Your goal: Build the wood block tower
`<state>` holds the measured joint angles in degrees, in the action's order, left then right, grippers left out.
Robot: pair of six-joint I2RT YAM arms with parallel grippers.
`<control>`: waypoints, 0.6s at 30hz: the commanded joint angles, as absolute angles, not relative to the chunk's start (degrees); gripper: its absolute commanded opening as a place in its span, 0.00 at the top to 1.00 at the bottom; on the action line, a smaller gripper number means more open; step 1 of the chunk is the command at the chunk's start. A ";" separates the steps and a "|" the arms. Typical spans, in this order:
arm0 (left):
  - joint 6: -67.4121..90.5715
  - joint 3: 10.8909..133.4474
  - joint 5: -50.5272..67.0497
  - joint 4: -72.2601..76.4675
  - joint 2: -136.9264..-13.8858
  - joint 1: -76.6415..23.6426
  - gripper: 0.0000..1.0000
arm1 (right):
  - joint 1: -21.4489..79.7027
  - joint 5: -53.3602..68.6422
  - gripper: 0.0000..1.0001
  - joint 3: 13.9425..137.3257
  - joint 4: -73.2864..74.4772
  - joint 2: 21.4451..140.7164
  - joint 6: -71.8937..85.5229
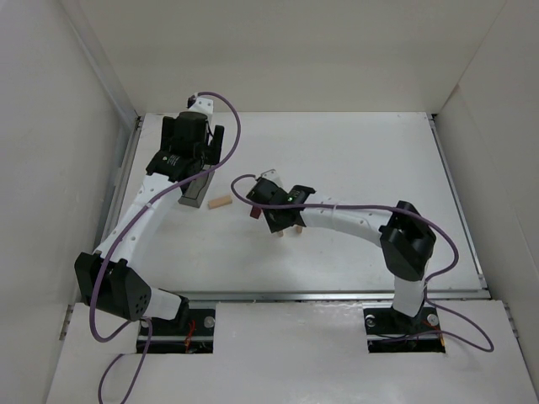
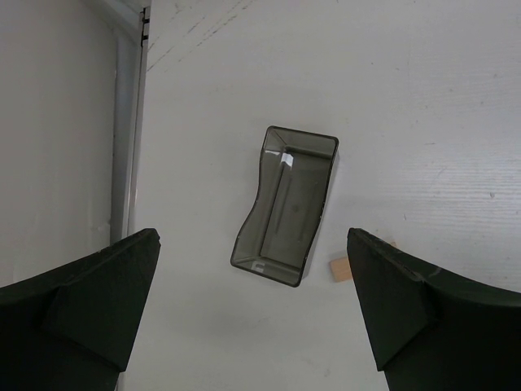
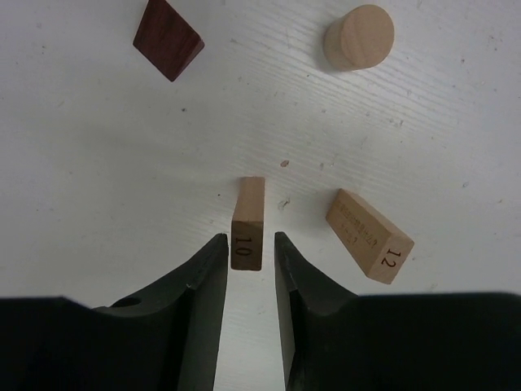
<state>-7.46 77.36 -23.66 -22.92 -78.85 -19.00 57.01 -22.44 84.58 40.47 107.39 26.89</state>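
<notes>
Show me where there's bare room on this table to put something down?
Widest bare stretch: the table right of centre, between the right arm and the back wall. A second lies near, between the two arms. Crowded: the middle, where the right hand straddles a pale block with other blocks around, and the grey tray under the left hand.

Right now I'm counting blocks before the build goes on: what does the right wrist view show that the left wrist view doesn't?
Only the right wrist view: the pale block marked 10 between the fingers of the partly open right gripper, the pale block marked 12, the dark red-brown block and the pale round block. Only the left wrist view: the grey tray, a pale block end by its corner, and the open left gripper. Both: the white table. I cannot tell whether that pale block end is one of the four.
</notes>
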 commanded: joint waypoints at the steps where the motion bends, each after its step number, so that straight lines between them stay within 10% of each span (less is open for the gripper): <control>1: -7.21 76.56 -23.38 -21.53 -76.38 -18.81 0.00 | 55.55 -22.24 0.66 88.06 39.47 107.40 27.25; 9: -7.21 76.55 -23.38 -21.53 -75.85 -18.81 0.00 | 54.40 -22.94 0.78 87.45 39.99 107.40 28.83; 18: -7.73 76.55 -23.38 -21.53 -75.85 -18.81 0.00 | 54.40 -21.01 0.67 86.40 39.38 107.40 28.83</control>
<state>-7.62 77.23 -23.29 -22.92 -78.76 -19.00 54.43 -21.43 85.45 40.29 107.50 28.29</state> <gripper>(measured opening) 0.993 0.328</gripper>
